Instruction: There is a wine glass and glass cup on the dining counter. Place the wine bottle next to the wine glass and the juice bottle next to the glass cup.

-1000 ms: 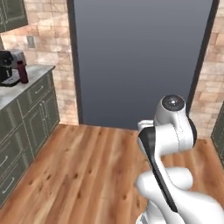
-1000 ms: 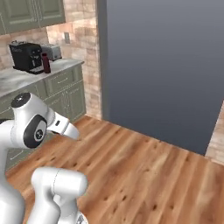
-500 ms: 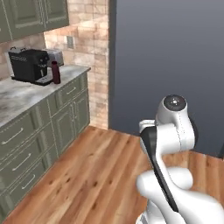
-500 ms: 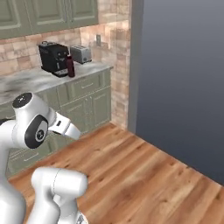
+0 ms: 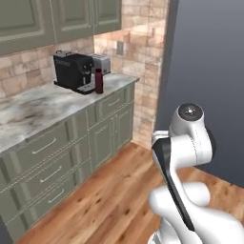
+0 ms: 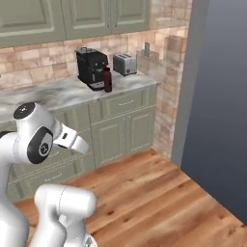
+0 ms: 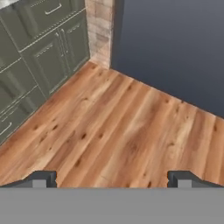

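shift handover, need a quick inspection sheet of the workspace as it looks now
surface: marble worktop over green drawers, partly bare
job's things: maroon juice bottle upright on the worktop, in front of the coffee machine; wine bottle, glasses: nothing seen
clutter: toaster further along by the brick wall
grippers: gripper open, fingers apart, holding nothing, over the wood floor
cables: nothing seen
surroundings: green wall cabinets, dark grey panel

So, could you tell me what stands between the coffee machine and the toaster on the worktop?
In the right base view, the juice bottle stands between the coffee machine and the toaster, just in front of the machine.
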Tool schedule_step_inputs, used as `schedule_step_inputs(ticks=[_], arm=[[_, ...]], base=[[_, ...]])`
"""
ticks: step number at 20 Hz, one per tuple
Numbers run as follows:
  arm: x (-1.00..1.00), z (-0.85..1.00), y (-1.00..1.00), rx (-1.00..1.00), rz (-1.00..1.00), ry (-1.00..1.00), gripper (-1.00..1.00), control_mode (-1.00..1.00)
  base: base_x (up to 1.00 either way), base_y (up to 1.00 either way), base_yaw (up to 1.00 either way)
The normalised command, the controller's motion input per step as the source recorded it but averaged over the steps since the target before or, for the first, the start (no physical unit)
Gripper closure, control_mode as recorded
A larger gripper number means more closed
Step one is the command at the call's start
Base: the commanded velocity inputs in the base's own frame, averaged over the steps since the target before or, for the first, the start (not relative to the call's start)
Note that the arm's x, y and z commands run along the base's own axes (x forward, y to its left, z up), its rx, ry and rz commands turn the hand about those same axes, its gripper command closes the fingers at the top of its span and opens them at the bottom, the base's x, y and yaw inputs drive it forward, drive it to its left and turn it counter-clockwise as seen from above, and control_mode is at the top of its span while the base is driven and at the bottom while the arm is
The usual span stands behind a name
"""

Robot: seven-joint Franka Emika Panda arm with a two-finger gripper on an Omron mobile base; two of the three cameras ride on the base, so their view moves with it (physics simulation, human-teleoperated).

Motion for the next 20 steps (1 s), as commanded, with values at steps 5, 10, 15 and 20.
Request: schedule_step_inputs(ticks=[5, 10, 15, 20], arm=[[0.00, 0.00, 0.00, 0.00, 0.00, 0.00, -1.00, 1.00], [0.00, 0.00, 0.00, 0.00, 0.00, 0.00, -1.00, 1.00], [0.00, 0.00, 0.00, 0.00, 0.00, 0.00, -1.00, 1.00], [0.00, 0.00, 0.00, 0.00, 0.00, 0.00, -1.00, 1.00]], base=[[0.67, -0.09, 0.35], [0.61, -0.19, 0.31], [0.60, -0.21, 0.32], [0.57, -0.26, 0.29]])
